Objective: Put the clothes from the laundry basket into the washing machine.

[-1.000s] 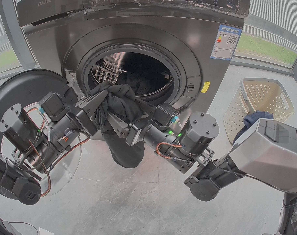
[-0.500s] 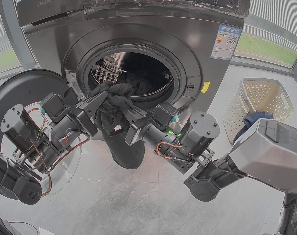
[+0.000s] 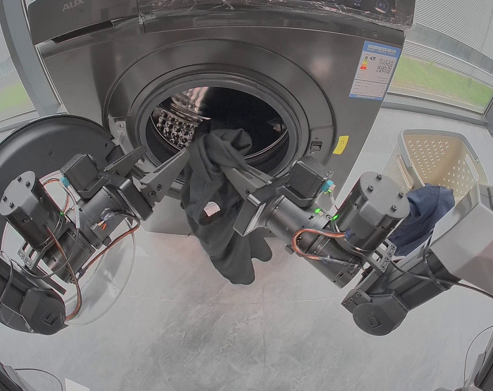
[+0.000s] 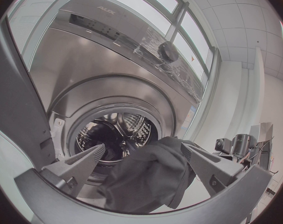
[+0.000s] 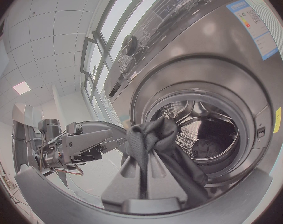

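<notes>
black garment (image 3: 219, 202): pinched near its top and held up at the lip of the drum mouth; most of it hangs outside, down the front of the machine, clear of the floor.
right gripper (image 3: 236, 170): fingers together, clamped on a bunched fold of the cloth.
left gripper (image 3: 165, 152): close beside the garment, fingers spread apart, gripping nothing.
washing machine (image 3: 322, 71): door (image 3: 35, 142) swung wide to the left, drum open; a dark bundle (image 5: 210, 147) seems to lie inside.
laundry basket (image 3: 447, 153): on the floor to the machine's right, with a blue garment (image 3: 425, 213) in it.
progress: partway, i'd say; one piece looks to be in the basket, this one is only at the threshold.
left to do: put the black garment fully in the basket, trailing end too, then fetch the dark bundle.
</notes>
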Controlling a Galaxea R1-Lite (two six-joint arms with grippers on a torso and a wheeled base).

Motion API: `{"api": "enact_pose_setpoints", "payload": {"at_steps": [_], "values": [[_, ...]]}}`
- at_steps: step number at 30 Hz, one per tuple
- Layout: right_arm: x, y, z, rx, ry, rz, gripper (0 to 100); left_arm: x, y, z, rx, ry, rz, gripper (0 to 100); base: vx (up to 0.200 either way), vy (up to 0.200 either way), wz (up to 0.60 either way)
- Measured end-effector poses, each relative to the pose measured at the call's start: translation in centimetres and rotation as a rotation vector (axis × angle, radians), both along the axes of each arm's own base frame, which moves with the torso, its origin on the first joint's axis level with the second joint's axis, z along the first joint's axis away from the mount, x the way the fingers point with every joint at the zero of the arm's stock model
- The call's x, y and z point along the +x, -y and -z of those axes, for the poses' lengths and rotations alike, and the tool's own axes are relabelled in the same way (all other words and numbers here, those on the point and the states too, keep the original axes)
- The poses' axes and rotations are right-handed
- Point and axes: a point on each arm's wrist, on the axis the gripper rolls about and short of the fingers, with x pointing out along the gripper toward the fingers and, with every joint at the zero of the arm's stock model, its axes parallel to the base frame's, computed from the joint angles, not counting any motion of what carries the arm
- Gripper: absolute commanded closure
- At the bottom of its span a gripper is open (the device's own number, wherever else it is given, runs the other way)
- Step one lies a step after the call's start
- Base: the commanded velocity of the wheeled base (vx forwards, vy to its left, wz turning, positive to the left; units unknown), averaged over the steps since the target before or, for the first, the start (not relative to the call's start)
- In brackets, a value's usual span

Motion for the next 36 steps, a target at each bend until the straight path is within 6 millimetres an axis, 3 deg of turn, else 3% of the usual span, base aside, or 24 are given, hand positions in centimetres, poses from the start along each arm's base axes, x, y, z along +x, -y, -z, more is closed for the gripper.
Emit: {"api": "enact_pose_setpoints", "payload": {"at_steps": [9,17,35,36], "values": [[-0.1,0.9,-0.8,0.007,0.006,0.014,100,-0.1,-0.2,1.6,0.038,-0.057,-0.002,0,0.000,0.000,0.00],[-0.5,0.8,0.0,-0.013,-0.015,0.003,100,-0.5,0.8,3.6,0.086,-0.121,0.039,0,0.000,0.000,0.00],[-0.7,0.0,1.0,-0.030,-0.035,-0.013,100,0.0,2.9,4.5,0.113,-0.131,0.086,0,0.000,0.000,0.00],[-0.7,0.0,1.0,-0.030,-0.035,-0.013,100,0.2,3.0,4.6,0.112,-0.130,0.083,100,0.000,0.000,0.00]]}}
